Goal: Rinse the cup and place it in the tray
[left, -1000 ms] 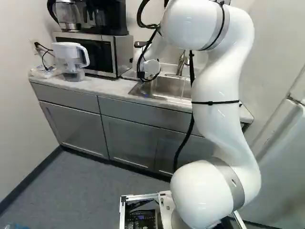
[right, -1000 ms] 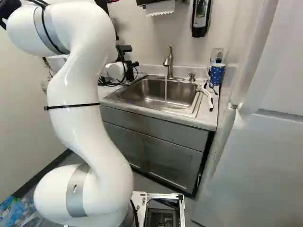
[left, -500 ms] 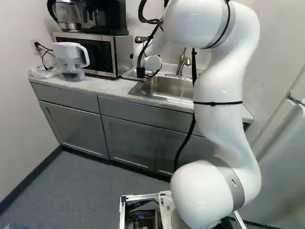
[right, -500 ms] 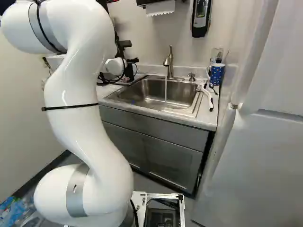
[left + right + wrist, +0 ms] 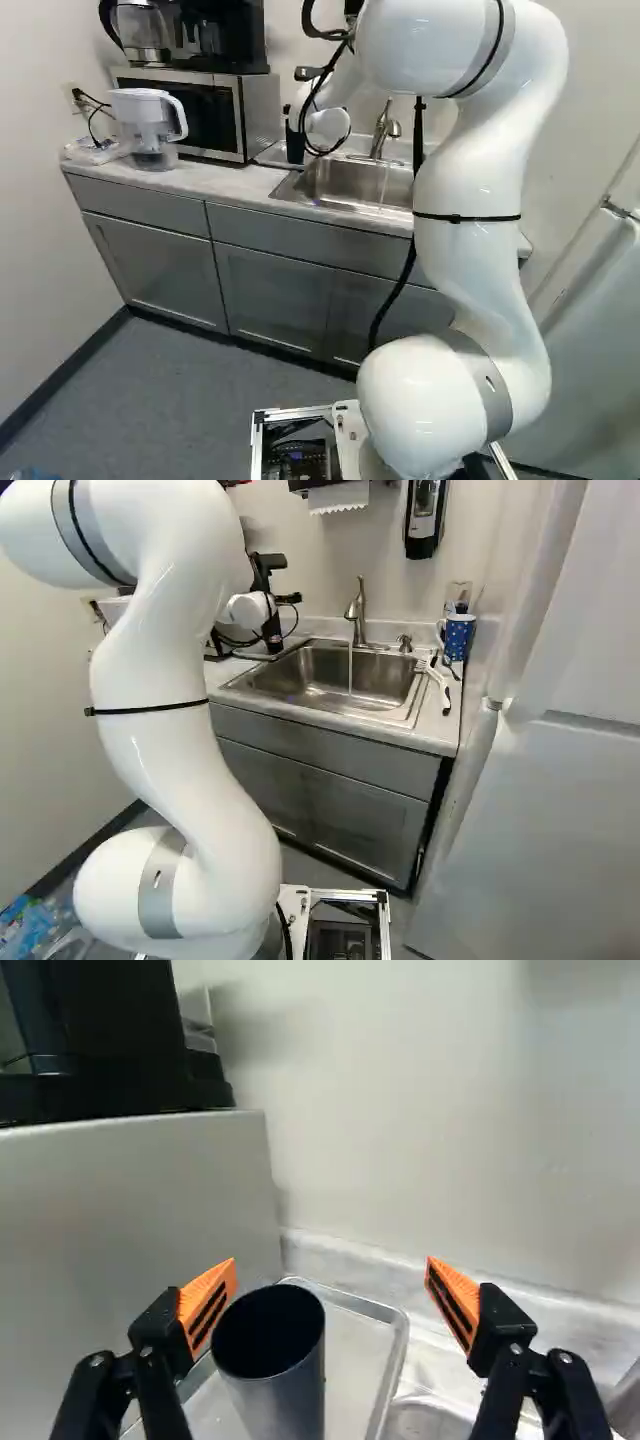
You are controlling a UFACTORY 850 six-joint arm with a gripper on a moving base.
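One dark, tall cup stands upright in the metal tray, left of the sink as the base views show it. The white arm reaches over to that side of the sink, and the gripper is largely hidden behind its wrist in the right base view. The wrist view shows the gripper released, its two fingers spread wide, with the cup in the gap between them, nearer one orange pad than the other; whether that pad touches the cup, I cannot tell.

A thin stream of water runs from the faucet into the sink. The tray lies on the worktop between the sink and the microwave. Farther left of the sink stands a water filter pitcher, while a black coffee maker sits on the microwave.

Behind the sink, beside the faucet, is a soap pump. Right of the sink lies a white-handled dish brush, with a blue mug with white dots near it. On the wall above the sink hang a paper towel dispenser and a soap dispenser.
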